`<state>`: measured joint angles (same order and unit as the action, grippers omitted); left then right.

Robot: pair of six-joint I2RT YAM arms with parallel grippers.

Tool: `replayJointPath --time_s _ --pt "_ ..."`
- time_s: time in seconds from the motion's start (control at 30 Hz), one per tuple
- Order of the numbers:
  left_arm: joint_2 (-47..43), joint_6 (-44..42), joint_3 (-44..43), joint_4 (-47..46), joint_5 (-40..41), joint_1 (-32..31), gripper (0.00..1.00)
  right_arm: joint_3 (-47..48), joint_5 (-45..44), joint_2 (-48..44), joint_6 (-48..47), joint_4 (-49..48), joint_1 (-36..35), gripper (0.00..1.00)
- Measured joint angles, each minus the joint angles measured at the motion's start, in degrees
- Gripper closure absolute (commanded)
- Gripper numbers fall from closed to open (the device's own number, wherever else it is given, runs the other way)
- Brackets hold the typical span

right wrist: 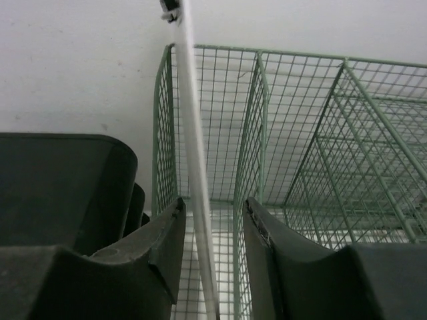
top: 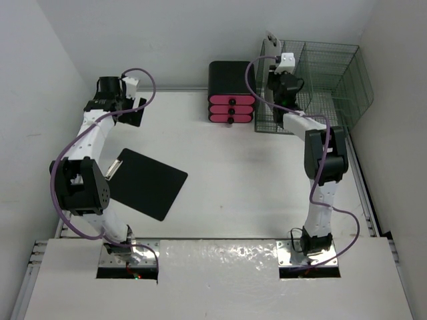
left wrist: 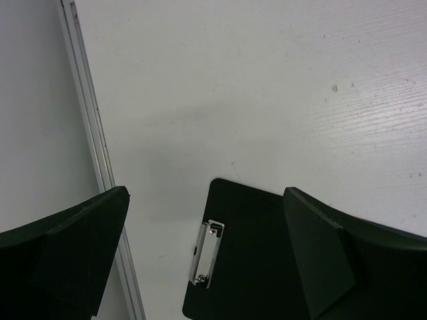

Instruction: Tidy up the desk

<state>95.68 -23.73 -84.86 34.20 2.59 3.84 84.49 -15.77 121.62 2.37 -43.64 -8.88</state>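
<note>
Starting at six o'clock, where both arm bases sit: the large white rectangular tabletop (top: pixel 240 173) runs away from them, with a thin metal rail (left wrist: pixel 90 120) down its nine o'clock edge. At about eight o'clock lies a flat black rectangular clipboard (top: pixel 148 183), skewed to the edges, its silver spring clip (left wrist: pixel 207 253) at the nine o'clock end. It's lying loose, so I'd call it the next thing to tidy.

Out at ten o'clock the left end effector (left wrist: pixel 207 192) hovers over the surface, fingers spread wide, nothing between them. Its wrist view looks onto the clip end, which reads like a line-up for a pick there.

At twelve o'clock, against the back wall, stands the black drawer unit with three pink fronts (top: pixel 231 100).

And at one o'clock, the action: a pale green wire-mesh file rack (top: pixel 327 73), with the right end effector (right wrist: pixel 213 200) at the slot nearest the drawers. A thin white flat board (right wrist: pixel 193 133) stands on edge between its fingers, upright so it can slip between the dividers. The fingers are parted wider than the board, with a gap on either side, so it isn't pinched. Whether its foot rests on the rack floor is hidden.
</note>
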Motion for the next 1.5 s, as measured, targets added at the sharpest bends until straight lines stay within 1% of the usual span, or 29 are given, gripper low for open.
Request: replayJointPath --time_s 0.1,0.13,0.17,0.23,0.3,0.4,0.47,0.5,0.53,0.57,0.63,0.7,0.77,0.8,1.03,1.2,1.37,1.5 --pt "0.13 -0.02 0.0 0.2 0.11 0.0 0.0 4.63 2.91 -0.15 0.04 8.68 0.83 0.58" --pt "0.13 -0.02 -0.02 0.33 0.17 0.0 0.0 7.19 3.78 -0.11 0.0 12.79 1.07 0.57" --pt "0.13 -0.04 -0.09 0.39 0.22 0.0 0.0 9.6 4.63 0.0 0.0 15.93 1.31 0.54" --pt "0.13 -0.07 -0.22 0.46 0.35 0.0 0.0 16.11 6.4 0.31 -0.17 22.75 1.64 0.53" --pt "0.13 -0.09 -0.31 0.46 0.44 0.0 0.0 21.81 7.78 0.79 -0.35 26.36 1.79 0.53" --pt "0.13 -0.2 -0.33 0.5 0.72 0.0 0.0 28.46 9.44 1.66 -0.87 29.79 2.01 0.59" --pt "0.17 -0.22 -0.33 0.52 0.83 0.0 0.0 30.91 10.27 2.32 -0.87 31.21 2.12 0.64" --pt "0.22 -0.24 -0.33 0.52 0.85 0.0 0.0 31.5 10.56 2.62 -0.85 31.82 2.14 0.67" --pt "0.24 -0.28 -0.33 0.55 0.9 0.0 0.01 31.76 10.97 2.89 -0.76 32.37 2.21 0.76" --pt "0.31 -0.37 -0.33 0.59 0.98 0.0 0.0 31.82 11.41 3.15 -0.79 32.94 2.32 0.8" --pt "0.39 -0.42 -0.33 0.66 1.05 0.0 0.0 31.82 12.15 3.76 -0.28 34.14 2.56 0.86" --pt "0.5 -0.44 -0.33 0.72 1.03 0.0 0.0 31.8 12.79 4.31 -0.02 35.26 2.86 0.88" --pt "0.7 -0.44 -0.33 0.74 1.03 0.0 0.0 31.8 13.11 4.7 0.02 36.04 3.19 0.98" --pt "0.79 -0.44 -0.33 0.76 1.03 0.0 0.0 31.8 13.27 4.72 0.09 36.48 3.21 1.0" --pt "1.11 -0.44 -0.33 0.92 1.01 0.0 0.0 31.21 13.73 4.55 0.22 36.11 3.52 1.0" --pt "1.18 -0.44 -0.33 1.03 1.03 0.0 0.0 27.5 14.51 2.84 0.22 32.96 3.52 1.0" --pt "1.18 -0.44 -0.37 1.38 1.03 0.0 0.0 21.2 13.46 0.37 0.81 26.38 3.5 1.0" --pt "1.22 -0.46 -0.98 1.73 1.05 0.0 0.0 15.54 10.71 -1.6 1.84 17.81 3.52 1.0"
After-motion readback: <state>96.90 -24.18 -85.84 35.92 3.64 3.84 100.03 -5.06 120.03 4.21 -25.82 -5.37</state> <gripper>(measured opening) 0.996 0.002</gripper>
